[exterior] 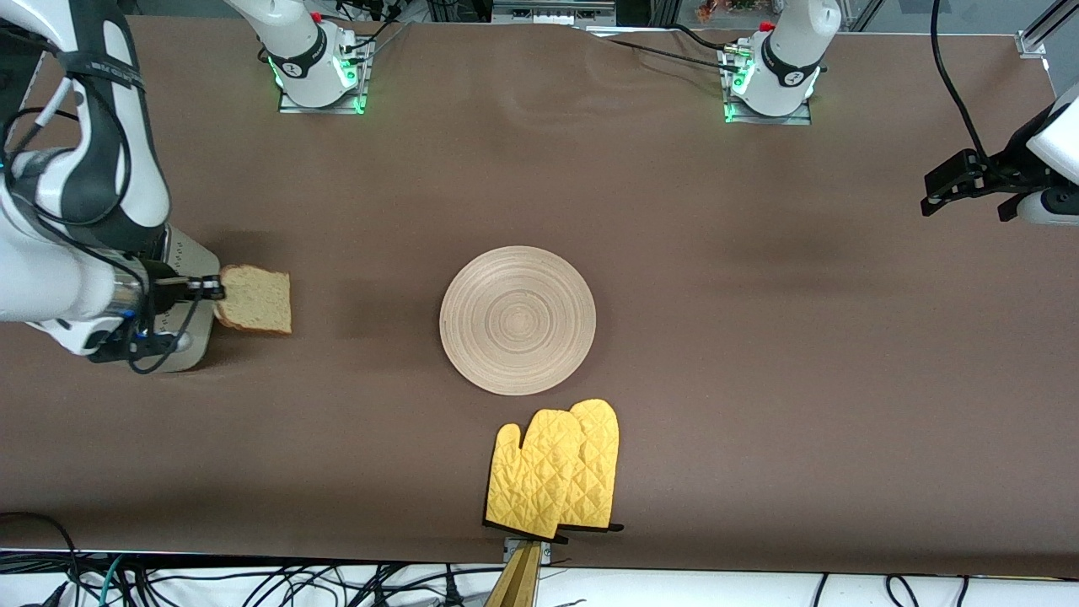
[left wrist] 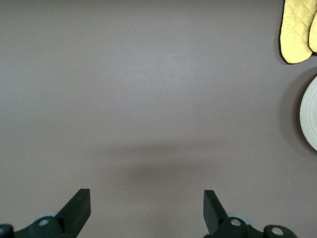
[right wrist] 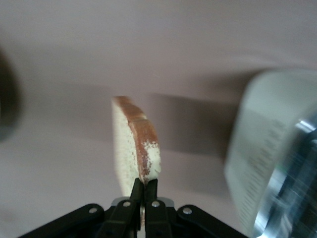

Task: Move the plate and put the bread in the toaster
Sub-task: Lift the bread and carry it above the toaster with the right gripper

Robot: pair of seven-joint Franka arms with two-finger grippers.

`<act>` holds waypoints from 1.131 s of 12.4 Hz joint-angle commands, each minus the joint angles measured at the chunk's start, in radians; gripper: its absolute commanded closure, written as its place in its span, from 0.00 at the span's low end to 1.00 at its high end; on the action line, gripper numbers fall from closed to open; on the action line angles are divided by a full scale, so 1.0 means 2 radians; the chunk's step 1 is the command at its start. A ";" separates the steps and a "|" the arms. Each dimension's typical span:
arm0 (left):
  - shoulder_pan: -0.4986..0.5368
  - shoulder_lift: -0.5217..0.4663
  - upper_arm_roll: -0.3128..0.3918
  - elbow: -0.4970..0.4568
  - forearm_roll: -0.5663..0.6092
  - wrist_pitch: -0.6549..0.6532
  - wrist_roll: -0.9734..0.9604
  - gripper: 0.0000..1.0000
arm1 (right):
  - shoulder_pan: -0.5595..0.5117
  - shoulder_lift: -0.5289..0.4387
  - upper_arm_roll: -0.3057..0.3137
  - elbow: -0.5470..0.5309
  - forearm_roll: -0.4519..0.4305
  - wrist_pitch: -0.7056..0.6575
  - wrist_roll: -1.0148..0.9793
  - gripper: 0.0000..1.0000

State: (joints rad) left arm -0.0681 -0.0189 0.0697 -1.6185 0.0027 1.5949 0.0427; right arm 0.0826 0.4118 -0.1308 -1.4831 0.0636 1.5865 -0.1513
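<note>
My right gripper [exterior: 216, 290] is shut on the edge of the bread [exterior: 255, 299], a square light brown slice, and holds it in the air beside the toaster [exterior: 187, 278], which my right arm mostly hides. In the right wrist view the bread [right wrist: 133, 146] stands on edge between the closed fingers [right wrist: 144, 191], with the cream toaster [right wrist: 270, 153] and its chrome top beside it. The round pale-wood plate [exterior: 518, 319] lies at the table's middle; its rim [left wrist: 309, 119] shows in the left wrist view. My left gripper [exterior: 961, 187] waits open over the left arm's end of the table.
Two yellow oven mitts [exterior: 556, 468] lie nearer to the front camera than the plate, close to the table's front edge; one also shows in the left wrist view [left wrist: 296, 29]. A brown cloth covers the table.
</note>
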 commanded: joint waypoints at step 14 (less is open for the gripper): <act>-0.002 0.006 0.000 0.015 -0.001 -0.009 -0.005 0.00 | -0.002 -0.026 -0.073 0.050 -0.155 -0.052 -0.004 1.00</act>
State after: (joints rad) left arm -0.0681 -0.0181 0.0695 -1.6174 0.0027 1.5949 0.0426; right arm 0.0789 0.3499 -0.2746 -1.3854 -0.2315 1.4647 -0.1529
